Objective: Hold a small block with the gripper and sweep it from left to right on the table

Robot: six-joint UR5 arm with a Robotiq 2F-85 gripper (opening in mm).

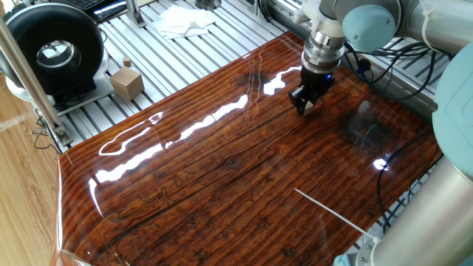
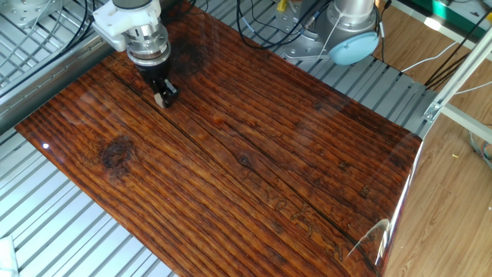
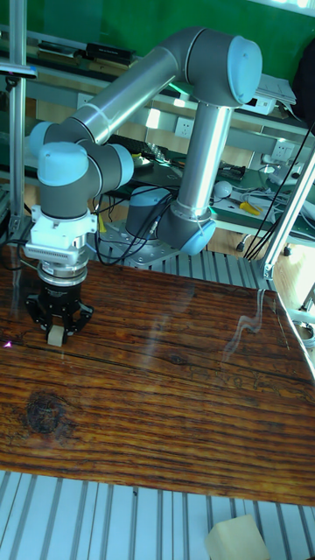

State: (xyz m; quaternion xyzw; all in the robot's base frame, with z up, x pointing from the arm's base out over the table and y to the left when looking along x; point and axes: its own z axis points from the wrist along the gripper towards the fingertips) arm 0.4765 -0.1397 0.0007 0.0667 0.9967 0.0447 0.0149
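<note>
The small block (image 3: 56,337) is a tiny pale tan cube pinched between the black fingers of the gripper (image 3: 57,332). In one fixed view the gripper (image 1: 307,106) points straight down at the table (image 1: 222,170), with the small block (image 1: 308,108) at its tip, low on the board. The other fixed view shows the gripper (image 2: 162,97) near the board's far left corner, the small block (image 2: 158,100) between its fingertips. The table (image 2: 254,154) is a glossy reddish-brown board with wood-grain stripes.
A larger tan cube with a separate tiny cube behind it stands on the slatted aluminium frame (image 1: 140,55), beside a black round device (image 1: 52,52) and a white cloth (image 1: 181,21). Cables (image 1: 384,66) trail by the arm base. A pale block (image 3: 236,535) lies on the front slats.
</note>
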